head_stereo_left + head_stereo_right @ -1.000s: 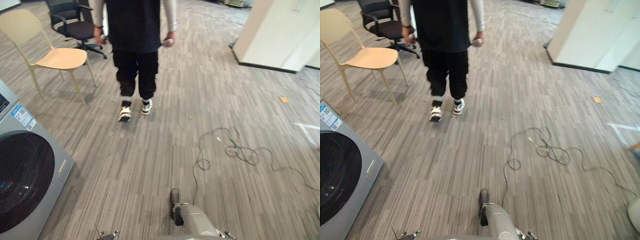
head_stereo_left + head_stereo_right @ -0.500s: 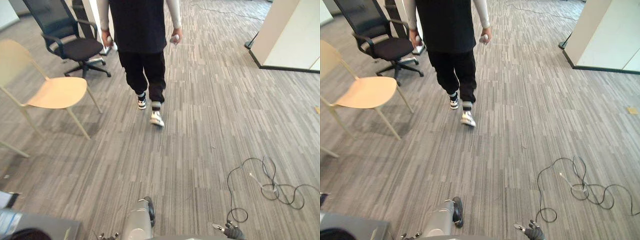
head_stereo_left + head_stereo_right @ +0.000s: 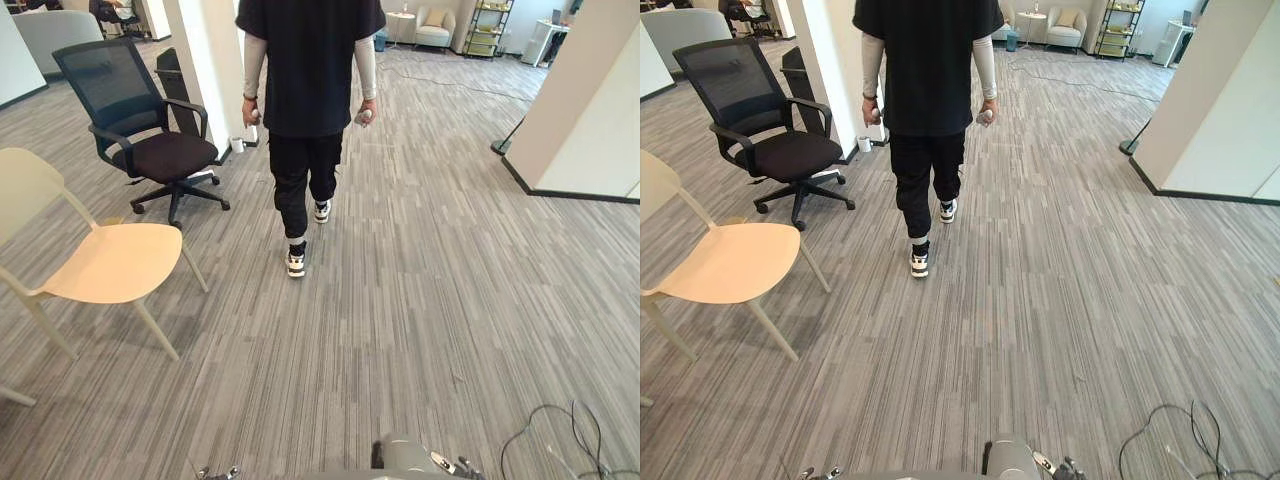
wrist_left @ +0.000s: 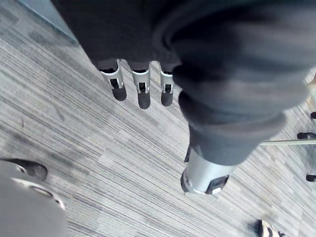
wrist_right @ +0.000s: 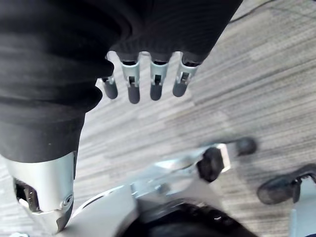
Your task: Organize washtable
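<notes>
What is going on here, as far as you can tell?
Nothing is being handled yet. A person is mid-stride ahead of the robot on the grey carpet, back turned, with a black office chair and a cream chair off to the left. The robot's left hand and right hand hang open and empty above the floor, so the organizing has not begun.

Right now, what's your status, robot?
Both empty: left hand open, right hand open. Tidying not yet begun. Ahead, person walking; cream chair, black office chair to the left.
</notes>
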Controlling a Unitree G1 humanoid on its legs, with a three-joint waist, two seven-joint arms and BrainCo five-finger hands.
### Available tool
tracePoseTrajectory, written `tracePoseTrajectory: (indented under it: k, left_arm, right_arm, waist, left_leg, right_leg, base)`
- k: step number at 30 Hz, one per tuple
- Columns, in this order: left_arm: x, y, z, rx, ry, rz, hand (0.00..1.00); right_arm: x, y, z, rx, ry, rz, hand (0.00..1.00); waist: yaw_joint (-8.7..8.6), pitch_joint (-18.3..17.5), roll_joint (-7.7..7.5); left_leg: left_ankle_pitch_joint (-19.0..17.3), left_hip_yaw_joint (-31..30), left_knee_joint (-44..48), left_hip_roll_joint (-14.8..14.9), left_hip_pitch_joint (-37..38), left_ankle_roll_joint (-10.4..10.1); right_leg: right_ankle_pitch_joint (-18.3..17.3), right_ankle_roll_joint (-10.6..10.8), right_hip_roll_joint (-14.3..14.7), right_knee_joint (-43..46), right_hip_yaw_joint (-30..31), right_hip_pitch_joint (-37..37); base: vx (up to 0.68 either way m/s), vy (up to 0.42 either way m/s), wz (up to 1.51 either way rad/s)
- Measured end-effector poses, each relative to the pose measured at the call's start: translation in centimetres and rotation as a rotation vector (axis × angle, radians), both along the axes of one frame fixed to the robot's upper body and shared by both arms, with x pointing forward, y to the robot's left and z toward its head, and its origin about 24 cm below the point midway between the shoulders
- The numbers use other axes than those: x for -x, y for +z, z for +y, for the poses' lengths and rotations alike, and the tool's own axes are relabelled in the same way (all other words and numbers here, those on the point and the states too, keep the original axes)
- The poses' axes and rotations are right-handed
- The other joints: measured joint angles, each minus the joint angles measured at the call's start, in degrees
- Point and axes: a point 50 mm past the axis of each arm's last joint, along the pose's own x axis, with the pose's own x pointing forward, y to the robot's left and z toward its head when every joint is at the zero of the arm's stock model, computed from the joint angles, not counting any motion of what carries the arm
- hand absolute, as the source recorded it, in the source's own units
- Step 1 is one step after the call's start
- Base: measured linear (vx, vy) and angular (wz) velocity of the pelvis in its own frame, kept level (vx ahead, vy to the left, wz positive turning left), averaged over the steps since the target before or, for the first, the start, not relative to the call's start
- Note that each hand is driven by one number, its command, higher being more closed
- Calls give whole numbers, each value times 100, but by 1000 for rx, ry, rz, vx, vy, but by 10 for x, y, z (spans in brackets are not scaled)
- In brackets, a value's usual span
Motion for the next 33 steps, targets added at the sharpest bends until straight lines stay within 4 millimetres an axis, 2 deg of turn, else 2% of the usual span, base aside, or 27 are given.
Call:
tracePoseTrajectory:
  k: [1,3,4,5,6,7,8,9,11,12,14,15,16,17,18,19,20,21,22,23,24,25,26,29,30,31,33]
  left_arm:
    - [1,0,-1,7,26,-3,0]
    - [-3,0,-5,22,81,-23,0]
    - [0,-1,-7,30,118,-25,0]
    - [2,-1,-9,32,123,-23,0]
    - [1,-1,-8,31,121,-24,0]
    - [4,0,-4,17,122,-21,0]
    - [9,1,0,2,118,-16,0]
    - [12,2,2,-7,111,-11,0]
    - [19,1,1,-11,77,13,0]
    - [21,1,4,-19,67,21,0]
    - [19,1,3,-22,50,19,0]
    - [22,2,7,-30,45,26,0]
    - [24,3,13,-48,40,31,0]
    - [21,3,13,-53,40,24,0]
    - [16,5,16,-67,34,11,0]
    - [17,5,19,-75,24,17,0]
    - [15,5,21,-79,7,17,0]
    - [15,5,22,-79,-5,21,0]
    - [15,5,22,-79,-28,32,0]
    - [17,4,22,-77,-39,43,0]
    - [18,3,22,-74,-42,51,0]
    - [18,2,20,-65,-53,63,0]
    - [17,1,19,-58,-68,67,0]
    - [16,1,16,-38,-41,55,0]
    - [16,0,12,-28,-31,54,0]
    - [17,-1,10,-23,-26,53,0]
    - [18,-1,8,-15,-3,52,0]
  right_arm:
    - [-6,1,-3,11,9,-16,0]
    - [-13,5,-9,32,19,-45,0]
    - [-15,7,-14,48,48,-49,0]
    - [-18,8,-17,61,63,-57,0]
    - [-18,8,-18,62,63,-55,0]
    - [-18,7,-16,56,62,-50,0]
    - [-19,6,-12,48,77,-45,0]
    - [-22,6,-10,43,80,-48,0]
    - [-36,6,-5,43,83,-72,0]
    - [-41,7,-4,45,76,-85,0]
    - [-41,7,-3,56,69,-86,0]
    - [-39,6,3,51,58,-77,0]
    - [-35,3,13,26,50,-67,0]
    - [-37,3,17,14,45,-77,0]
    - [-40,3,20,5,38,-88,0]
    - [-39,3,23,-3,18,-88,0]
    - [-36,2,23,-7,0,-82,0]
    - [-34,2,23,-14,-12,-78,0]
    - [-34,2,21,-16,-21,-83,0]
    - [-35,2,19,-13,-32,-91,0]
    - [-36,3,18,-11,-33,-96,0]
    - [-38,4,13,1,-31,-104,0]
    - [-38,4,10,10,-29,-103,0]
    - [-37,5,3,28,-40,-104,0]
    - [-34,5,1,32,-41,-93,0]
    - [-31,4,1,31,-42,-81,0]
    - [-24,4,0,33,-33,-59,0]
  waist:
    - [7,-10,46]
    - [-9,74,178]
    - [25,141,273]
    - [132,166,343]
    - [166,178,352]
    - [258,180,278]
    - [333,156,153]
    - [331,151,96]
    - [349,156,6]
    - [421,153,-20]
    - [512,146,-34]
    - [609,41,-218]
    - [586,-100,-270]
    - [559,-195,-347]
    - [615,-254,-421]
    - [589,-271,-471]
    - [561,-255,-549]
    - [560,-239,-560]
    - [526,-203,-526]
    - [426,-181,-494]
    - [402,-169,-475]
    - [372,-149,-427]
    - [333,-137,-385]
    - [273,-132,-315]
    - [273,-116,-225]
    - [275,-107,-173]
    - [245,-70,-114]
  left_leg:
    - [209,-91,712,111,-282,-278]
    - [1117,-93,2267,235,-844,-277]
    - [2438,-40,3398,373,-1303,-557]
    - [2773,144,4480,689,-1824,-578]
    - [2619,289,4930,876,-2085,-360]
    - [2281,498,5436,1080,-2535,0]
    - [1960,615,5438,1087,-2962,-34]
    - [1823,649,5295,1059,-3170,-74]
    - [1454,832,4050,998,-3782,-157]
    - [1451,915,2835,901,-3915,-156]
    - [1546,862,1303,773,-3947,-231]
    - [2086,884,1078,508,-3925,-153]
    - [1793,939,1157,331,-3936,-88]
    - [1641,962,1278,318,-3978,-36]
    - [1277,1062,1524,238,-3892,84]
    - [1102,1152,1605,126,-3742,215]
    - [893,1225,1635,0,-3484,299]
    - [770,1263,1629,-71,-3296,333]
    - [545,1303,1594,-167,-2889,378]
    - [407,1302,1469,-223,-2438,377]
    - [389,1302,1347,-238,-2190,365]
    - [380,1305,941,-238,-1669,350]
    - [389,1308,608,-203,-1289,335]
    - [325,1375,35,-74,-724,180]
    - [270,1378,-80,37,-572,82]
    - [252,1363,-149,93,-478,48]
    - [184,1240,-209,172,-252,-118]
  right_leg:
    - [-278,-31,32,133,-114,117]
    - [-642,-38,106,72,-221,569]
    - [-815,-66,193,-117,-156,1013]
    - [-1010,-122,316,-323,-28,1440]
    - [-1118,-159,364,-395,29,1648]
    - [-1270,-144,354,-536,152,2043]
    - [-1393,-77,254,-735,315,2388]
    - [-1444,-25,195,-835,398,2541]
    - [-1594,172,-28,-1043,638,2919]
    - [-1725,349,-176,-1111,776,3084]
    - [-1963,485,-358,-1213,876,3347]
    - [-2210,453,-658,-1223,1047,3546]
    - [-2136,322,-780,-1120,1167,3502]
    - [-2021,286,-807,-898,1281,3364]
    - [-1814,555,-897,53,1667,3001]
    - [-1650,676,-967,821,1843,2767]
    - [-1255,757,-1016,1655,2054,2505]
    - [-877,804,-1010,2237,2201,2326]
    - [-327,962,-956,3329,2321,1960]
    - [-452,847,-951,4113,2130,1646]
    - [-609,694,-950,4331,1966,1503]
    - [-982,509,-908,4351,1531,1257]
    - [-1264,418,-839,4031,1156,1080]
    - [-1532,382,-678,2359,324,455]
    - [-1490,352,-568,1477,112,393]
    - [-1397,292,-499,1045,79,376]
    - [-934,265,-365,119,133,368]
  base:
    - [828,-191,33]
    - [805,-170,20]
    - [654,-61,-20]
    - [649,-33,-32]
    - [611,1,-41]
    - [558,-4,-48]
    - [537,3,-50]
    - [520,39,-59]
    - [531,130,-61]
    - [538,215,-54]
    - [575,308,-47]
    - [767,430,-31]
    - [778,435,-19]
    - [648,374,-10]
    - [617,400,-11]
    - [609,397,-11]
    - [485,281,1]
    - [463,232,-8]
    - [654,285,-9]
    - [624,257,-9]
    - [548,208,-12]
    - [399,128,-14]
    - [385,107,-7]
    - [416,60,-10]
    - [406,19,-5]
    - [446,-7,9]
    - [560,-69,20]
